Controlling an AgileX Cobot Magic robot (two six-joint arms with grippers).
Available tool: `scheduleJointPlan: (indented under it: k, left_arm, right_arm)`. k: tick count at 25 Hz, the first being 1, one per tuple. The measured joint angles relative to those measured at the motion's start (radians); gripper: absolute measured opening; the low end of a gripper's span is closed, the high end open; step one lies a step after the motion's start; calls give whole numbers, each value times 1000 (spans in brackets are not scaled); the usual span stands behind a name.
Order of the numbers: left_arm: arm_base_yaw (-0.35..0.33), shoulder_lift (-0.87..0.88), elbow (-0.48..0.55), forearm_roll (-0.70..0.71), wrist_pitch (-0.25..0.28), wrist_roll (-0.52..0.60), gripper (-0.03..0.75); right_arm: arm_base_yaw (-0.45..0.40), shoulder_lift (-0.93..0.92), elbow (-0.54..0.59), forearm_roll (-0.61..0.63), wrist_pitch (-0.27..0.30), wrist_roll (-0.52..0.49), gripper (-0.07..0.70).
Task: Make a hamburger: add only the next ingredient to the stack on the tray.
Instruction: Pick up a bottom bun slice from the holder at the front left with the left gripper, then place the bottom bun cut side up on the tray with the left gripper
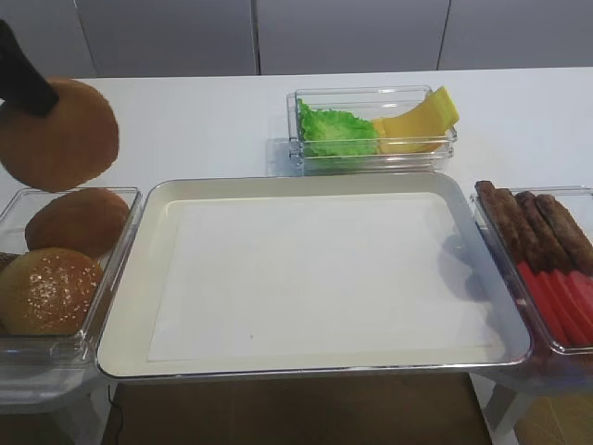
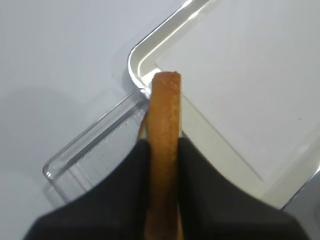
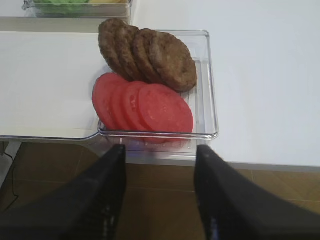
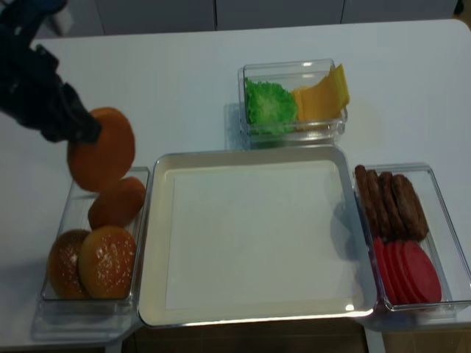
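Left pincer (image 2: 162,150) clamped tight on its load; right pincer (image 3: 160,155) agape.

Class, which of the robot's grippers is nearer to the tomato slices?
Right. The right gripper hovers open just in front of the tomato slices; the left gripper holds a bun half above the bun bin.

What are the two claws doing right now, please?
Left claw: closed on the flat bun half, held on edge above the bun bin.
Right claw: open, holding nothing.
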Motion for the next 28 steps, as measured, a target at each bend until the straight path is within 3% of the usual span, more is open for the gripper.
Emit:
scheduleJointPlan:
  k: [5,10,12,13,22,28]
  left_arm:
    - [-169,-2,-9,79,-9,-100,110]
    - [-365,-2,-10,223,-76,-180,110]
    - [-477,6,-10,314,-126,-277,110]
    - [-477,6,-10,314,-126,-277,110]
    - [-736,124,-11,573,-282,-570,107]
    - [-878,223,-11,856,-308,-816,107]
  right_arm:
    - [0,0,0,0,0,0,355]
    - [0,0,0,0,0,0,355]
    - [0,0,0,0,0,0,355]
    - [0,0,0,0,0,0,355]
    - [0,0,0,0,0,2,355]
    - [0,0,0,0,0,2,355]
